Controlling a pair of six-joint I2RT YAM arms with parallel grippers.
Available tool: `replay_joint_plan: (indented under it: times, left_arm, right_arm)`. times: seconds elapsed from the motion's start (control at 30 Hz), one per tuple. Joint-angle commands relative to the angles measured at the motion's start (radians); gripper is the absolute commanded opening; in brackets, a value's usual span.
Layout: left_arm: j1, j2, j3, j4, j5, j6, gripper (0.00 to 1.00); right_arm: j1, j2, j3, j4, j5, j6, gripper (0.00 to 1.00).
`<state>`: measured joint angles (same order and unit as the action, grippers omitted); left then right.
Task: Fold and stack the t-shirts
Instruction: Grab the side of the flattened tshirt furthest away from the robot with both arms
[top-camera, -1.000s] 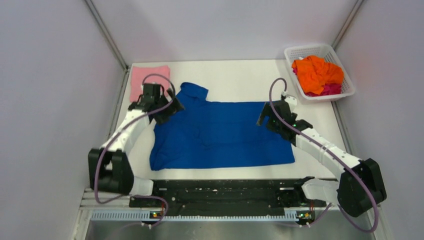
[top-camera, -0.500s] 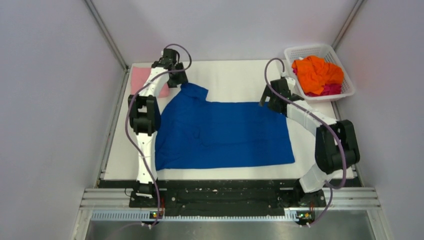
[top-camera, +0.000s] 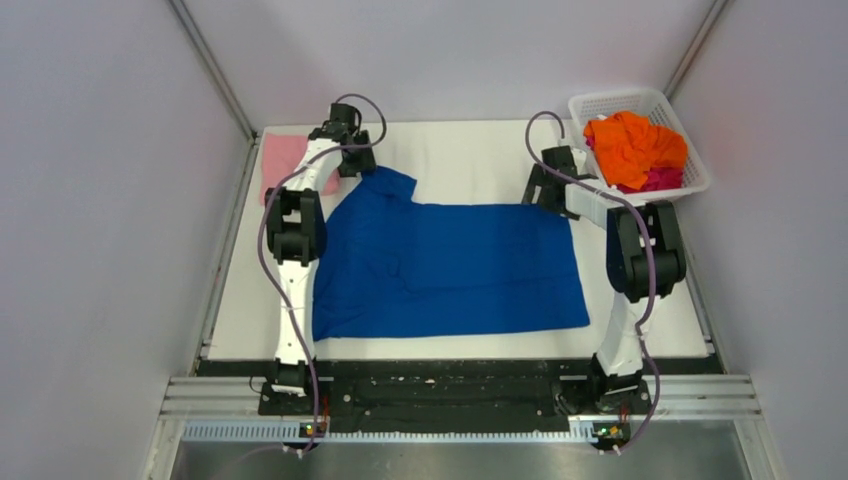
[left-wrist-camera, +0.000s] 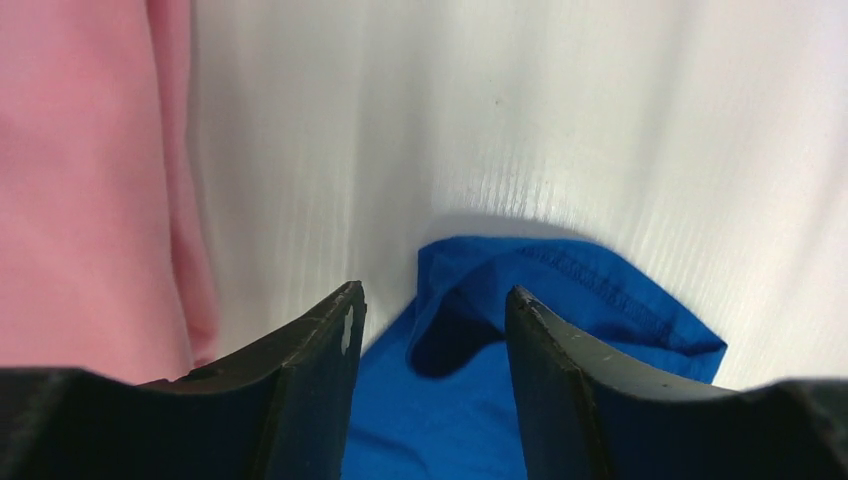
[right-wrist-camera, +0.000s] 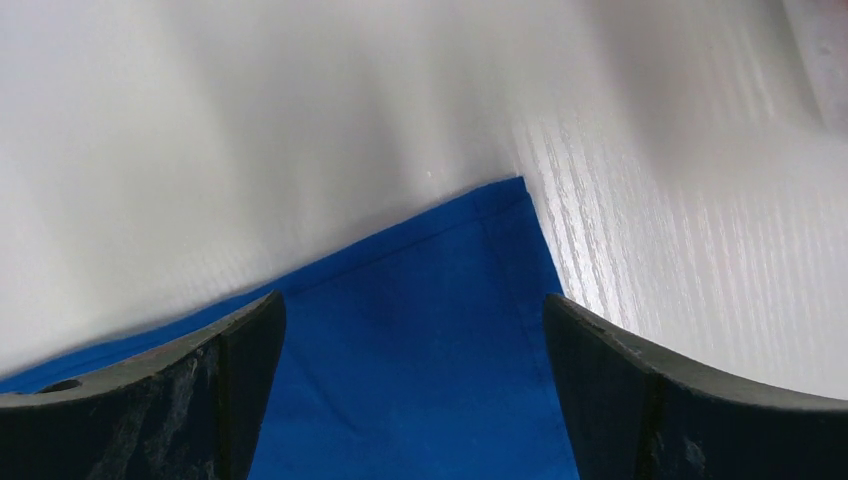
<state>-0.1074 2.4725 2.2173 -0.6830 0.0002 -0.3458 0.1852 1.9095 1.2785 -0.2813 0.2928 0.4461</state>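
Observation:
The royal-blue t-shirt (top-camera: 445, 265) lies spread flat on the white table, plain side up. My left gripper (top-camera: 355, 163) is open over its far-left sleeve; in the left wrist view the sleeve hem (left-wrist-camera: 560, 290) sits between my open fingers (left-wrist-camera: 300, 370). My right gripper (top-camera: 545, 190) is open over the shirt's far-right corner (right-wrist-camera: 500, 215). A folded pink t-shirt (top-camera: 283, 158) lies at the far left and also shows in the left wrist view (left-wrist-camera: 90, 180). Orange (top-camera: 632, 142) and magenta (top-camera: 665, 178) t-shirts lie bunched in the basket.
A white mesh basket (top-camera: 600, 105) stands at the far right corner. Grey walls close in the table on the left, right and back. Both arms are stretched far out from their bases along the table's sides.
Both arms have moved a little farther out to the shirt's far corners; the left gripper now sits at the sleeve, the right at the far-right corner. The shirt barely shifted.

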Motion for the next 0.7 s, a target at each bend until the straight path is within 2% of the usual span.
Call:
replay_joint_plan:
  times: [0.0, 0.1, 0.2, 0.37, 0.67]
  left_arm:
    - [0.009, 0.034, 0.055, 0.068, 0.053, -0.003, 0.57]
    - [0.009, 0.04, 0.055, 0.096, 0.06, -0.005, 0.45]
    - [0.009, 0.028, 0.056, 0.105, 0.06, -0.005, 0.23]
    - [0.008, -0.031, 0.037, 0.121, 0.079, 0.015, 0.01]
    - [0.0, -0.227, -0.168, 0.17, 0.103, 0.024, 0.0]
  right_arm:
    - [-0.031, 0.061, 0.109, 0.017, 0.03, -0.025, 0.97]
    - [-0.044, 0.114, 0.162, 0.026, 0.028, -0.031, 0.94]
    - [-0.046, 0.168, 0.219, 0.01, 0.046, -0.045, 0.92]
    - [-0.053, 0.223, 0.291, -0.028, 0.082, -0.056, 0.85]
    - [-0.053, 0.194, 0.206, -0.054, 0.123, -0.025, 0.72]
